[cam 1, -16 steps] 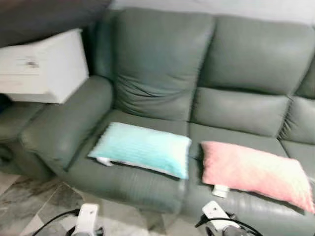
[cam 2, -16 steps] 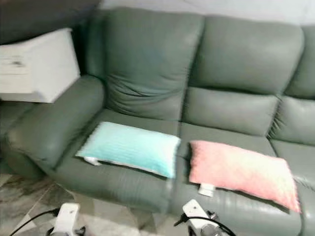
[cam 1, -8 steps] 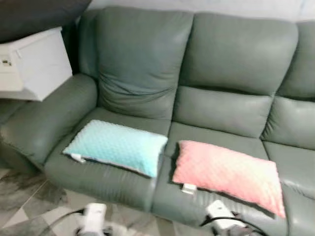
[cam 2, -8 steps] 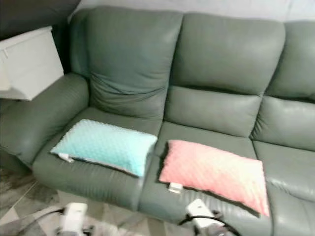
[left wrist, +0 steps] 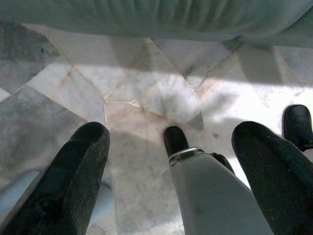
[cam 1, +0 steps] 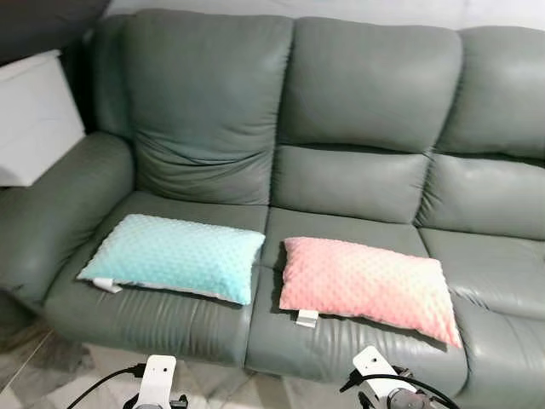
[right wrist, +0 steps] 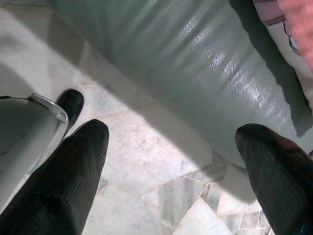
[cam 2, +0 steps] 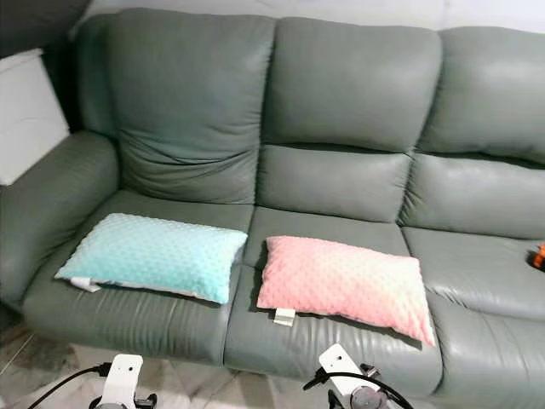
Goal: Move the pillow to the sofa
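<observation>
A dimpled pink rectangular pillow [cam 1: 362,285] lies flat on the grey-green leather sofa [cam 1: 358,102], beside a teal pillow [cam 1: 174,258]. Left gripper [left wrist: 171,171] and right gripper [right wrist: 171,171] hang above marble floor [left wrist: 146,88], jaws spread, empty.

Teal pillow [cam 1: 174,258], pink pillow [cam 1: 364,285], grey-green sofa [cam 1: 358,94].

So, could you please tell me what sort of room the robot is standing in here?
Most likely a home living room: a grey-green leather sofa with a teal pillow and a pink pillow on its seats, above a marble-patterned tile floor.
</observation>
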Motion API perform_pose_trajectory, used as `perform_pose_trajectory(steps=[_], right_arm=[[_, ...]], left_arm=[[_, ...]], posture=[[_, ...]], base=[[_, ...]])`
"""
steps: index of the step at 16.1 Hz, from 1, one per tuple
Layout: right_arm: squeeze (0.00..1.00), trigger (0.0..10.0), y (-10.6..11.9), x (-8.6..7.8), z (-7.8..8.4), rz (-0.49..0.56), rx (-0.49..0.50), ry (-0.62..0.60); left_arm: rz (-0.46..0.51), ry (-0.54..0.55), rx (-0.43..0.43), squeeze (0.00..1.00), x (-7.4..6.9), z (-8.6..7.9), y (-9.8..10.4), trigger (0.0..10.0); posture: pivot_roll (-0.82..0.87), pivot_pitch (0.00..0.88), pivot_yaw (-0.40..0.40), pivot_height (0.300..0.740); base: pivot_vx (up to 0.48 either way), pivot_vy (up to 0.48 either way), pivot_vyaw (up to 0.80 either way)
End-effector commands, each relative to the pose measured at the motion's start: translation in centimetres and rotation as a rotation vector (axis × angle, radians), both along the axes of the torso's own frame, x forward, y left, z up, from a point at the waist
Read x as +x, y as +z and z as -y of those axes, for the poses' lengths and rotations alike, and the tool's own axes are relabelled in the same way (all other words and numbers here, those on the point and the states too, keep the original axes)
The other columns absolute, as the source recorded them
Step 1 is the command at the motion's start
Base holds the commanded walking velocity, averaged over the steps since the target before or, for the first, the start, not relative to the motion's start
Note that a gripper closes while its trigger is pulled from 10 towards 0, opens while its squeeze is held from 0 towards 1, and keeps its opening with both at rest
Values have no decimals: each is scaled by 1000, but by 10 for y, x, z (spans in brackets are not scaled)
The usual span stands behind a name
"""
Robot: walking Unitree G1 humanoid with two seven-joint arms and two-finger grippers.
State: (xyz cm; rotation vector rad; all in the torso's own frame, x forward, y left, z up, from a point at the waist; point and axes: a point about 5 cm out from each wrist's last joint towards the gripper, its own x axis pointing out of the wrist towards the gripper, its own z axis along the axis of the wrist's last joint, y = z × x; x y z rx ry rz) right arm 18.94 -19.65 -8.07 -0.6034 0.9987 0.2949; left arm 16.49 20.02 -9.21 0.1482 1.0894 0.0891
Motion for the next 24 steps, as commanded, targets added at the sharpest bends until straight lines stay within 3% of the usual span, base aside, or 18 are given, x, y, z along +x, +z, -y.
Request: perform_pose_trajectory(steps=[1, 8, 24], right_arm=[[0, 10000, 1, 2, 1, 5, -10, 10], [0, 10000, 3, 3, 8, 0, -18, 13], [0, 10000, 14, 34, -35, 34, 35, 19]], left_arm=[[-6, 6, 3, 0, 0, -1, 0, 10000], [-11, 8, 7, 0, -1, -2, 0, 10000], [-10, 12, -3, 0, 0, -1, 0, 10000]], posture=[[-107, 0, -33, 740], [-108, 0, -30, 740], [-108, 0, -29, 740]], base=[[0, 0, -644], [0, 0, -647], [0, 0, -629]])
